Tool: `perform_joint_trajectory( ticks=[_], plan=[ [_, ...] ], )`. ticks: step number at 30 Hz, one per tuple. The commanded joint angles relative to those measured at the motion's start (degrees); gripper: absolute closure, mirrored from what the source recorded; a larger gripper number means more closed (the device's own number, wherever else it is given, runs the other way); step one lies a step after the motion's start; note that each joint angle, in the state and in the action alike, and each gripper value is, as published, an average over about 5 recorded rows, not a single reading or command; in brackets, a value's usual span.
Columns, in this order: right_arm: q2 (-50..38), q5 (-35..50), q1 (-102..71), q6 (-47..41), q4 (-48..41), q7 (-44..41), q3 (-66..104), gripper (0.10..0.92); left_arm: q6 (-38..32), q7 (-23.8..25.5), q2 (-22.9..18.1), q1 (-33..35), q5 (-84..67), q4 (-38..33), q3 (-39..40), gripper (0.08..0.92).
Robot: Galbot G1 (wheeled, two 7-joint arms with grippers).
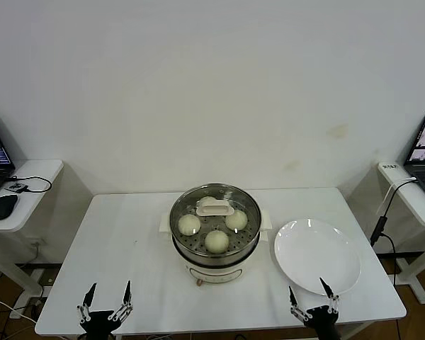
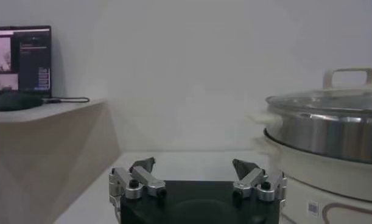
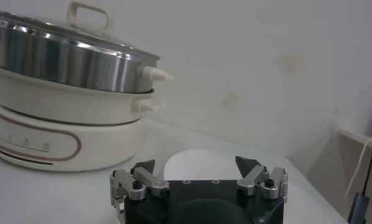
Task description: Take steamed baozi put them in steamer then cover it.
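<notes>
The steel steamer (image 1: 246, 244) stands on its white pot base at the table's middle. The clear glass cover (image 1: 219, 193) with its cream handle (image 1: 214, 208) lies on top of it. Three baozi show through the glass (image 1: 189, 224) (image 1: 236, 219) (image 1: 217, 241); a fourth lies mostly hidden under the handle. My left gripper (image 1: 108, 294) is open and empty at the table's front left edge. My right gripper (image 1: 311, 295) is open and empty at the front right. The covered steamer also shows in the left wrist view (image 2: 332, 131) and the right wrist view (image 3: 58, 58).
A large white plate (image 1: 316, 255) lies bare to the right of the steamer, close to my right gripper; it also shows in the right wrist view (image 3: 204, 165). Side tables with laptops stand at far left (image 1: 21, 195) and far right (image 1: 418, 191).
</notes>
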Motion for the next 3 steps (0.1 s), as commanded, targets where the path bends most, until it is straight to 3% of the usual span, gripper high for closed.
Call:
perform_joint_trajectory(
  ticks=[1,3],
  plan=[
    [-0.1,0.3,-0.4,-0.7,0.1,0.0,-0.9,0.203,-0.7,1.0,0.0,1.0,-0.4,0.8,-0.2,0.177],
    [-0.1,0.4,-0.4,-0.9,0.0,0.1,-0.9,0.203,-0.7,1.1,0.0,1.1,-0.3,0.9,-0.2,0.177]
  ],
)
